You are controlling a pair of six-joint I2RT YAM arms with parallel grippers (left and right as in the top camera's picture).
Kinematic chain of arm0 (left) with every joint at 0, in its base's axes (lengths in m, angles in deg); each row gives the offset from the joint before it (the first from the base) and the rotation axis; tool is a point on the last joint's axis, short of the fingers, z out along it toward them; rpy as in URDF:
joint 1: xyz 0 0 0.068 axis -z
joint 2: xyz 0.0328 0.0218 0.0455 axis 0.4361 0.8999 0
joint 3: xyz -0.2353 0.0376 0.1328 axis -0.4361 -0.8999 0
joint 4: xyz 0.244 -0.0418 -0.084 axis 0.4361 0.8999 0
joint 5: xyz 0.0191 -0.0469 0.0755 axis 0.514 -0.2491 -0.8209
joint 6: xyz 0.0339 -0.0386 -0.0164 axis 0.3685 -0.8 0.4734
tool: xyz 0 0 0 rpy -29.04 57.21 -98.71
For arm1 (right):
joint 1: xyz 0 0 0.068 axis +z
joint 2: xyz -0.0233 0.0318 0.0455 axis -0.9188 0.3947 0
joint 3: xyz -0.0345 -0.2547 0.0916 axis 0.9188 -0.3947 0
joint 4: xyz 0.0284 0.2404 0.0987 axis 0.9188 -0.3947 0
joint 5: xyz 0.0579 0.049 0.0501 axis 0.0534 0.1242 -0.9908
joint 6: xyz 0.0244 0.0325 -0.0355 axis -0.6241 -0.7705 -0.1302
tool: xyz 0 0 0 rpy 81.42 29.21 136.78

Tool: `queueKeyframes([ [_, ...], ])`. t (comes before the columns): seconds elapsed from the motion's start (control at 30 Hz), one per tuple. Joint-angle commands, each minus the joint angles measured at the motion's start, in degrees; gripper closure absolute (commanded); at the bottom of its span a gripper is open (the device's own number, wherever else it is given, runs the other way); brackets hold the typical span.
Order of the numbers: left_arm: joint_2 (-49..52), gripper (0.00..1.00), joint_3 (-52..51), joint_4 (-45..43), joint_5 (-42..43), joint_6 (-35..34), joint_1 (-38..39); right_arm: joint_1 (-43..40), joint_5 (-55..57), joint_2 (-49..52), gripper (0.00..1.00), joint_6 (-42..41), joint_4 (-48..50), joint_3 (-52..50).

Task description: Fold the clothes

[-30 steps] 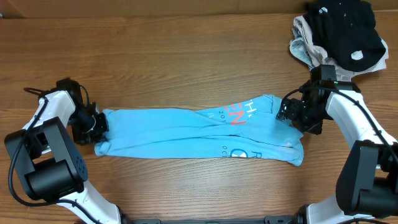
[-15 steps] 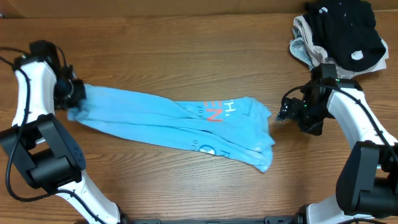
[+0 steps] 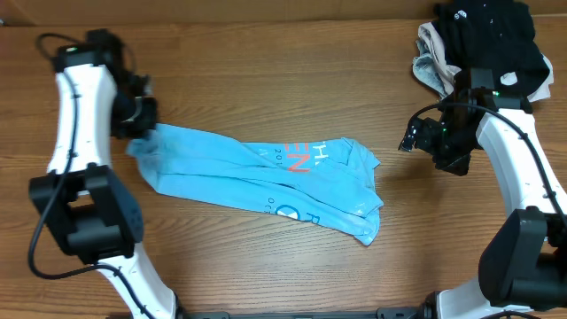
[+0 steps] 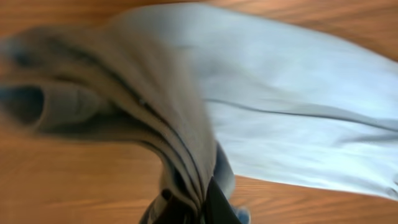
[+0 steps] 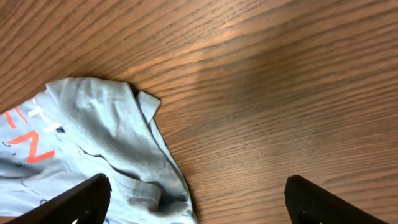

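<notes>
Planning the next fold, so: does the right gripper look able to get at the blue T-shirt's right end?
Probably yes. The right gripper is open beside the T-shirt, with only bare table between them; the black garment lies on its far side, out of the way.

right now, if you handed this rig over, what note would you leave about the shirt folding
Left gripper: shut on the left end of the light sky-blue cotton T-shirt.
Right gripper: open, empty, just past the shirt's right end.
Shirt lies as a long rumpled band across the wooden table.
Done: narrowed lengthwise, it seems.
Left: fold end to end, tidy.
</notes>
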Motion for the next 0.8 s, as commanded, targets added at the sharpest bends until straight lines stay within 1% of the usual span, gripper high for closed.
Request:
queueKeyframes([
  [0.0,-0.4,0.96,0.8,0.2,3.5,2.8,5.4,-0.2,-0.5,-1.4,0.06,-0.5,-0.1,1.4],
  [0.23,-0.4,0.96,0.8,0.2,3.5,3.4,14.2,-0.2,1.3,-1.4,0.04,-0.5,-0.1,1.4],
  [0.37,-0.4,0.96,0.8,0.3,6.8,3.4,17.9,-0.2,1.7,-1.4,0.03,-0.5,0.4,1.4],
  [0.57,-0.4,0.96,0.8,1.2,8.7,3.4,21.9,-0.2,1.7,-1.4,0.03,-0.5,1.3,1.4],
  [0.77,-0.4,0.96,0.8,6.3,8.7,3.4,24.7,-0.2,1.7,-1.4,0.03,-0.5,1.1,1.3],
])
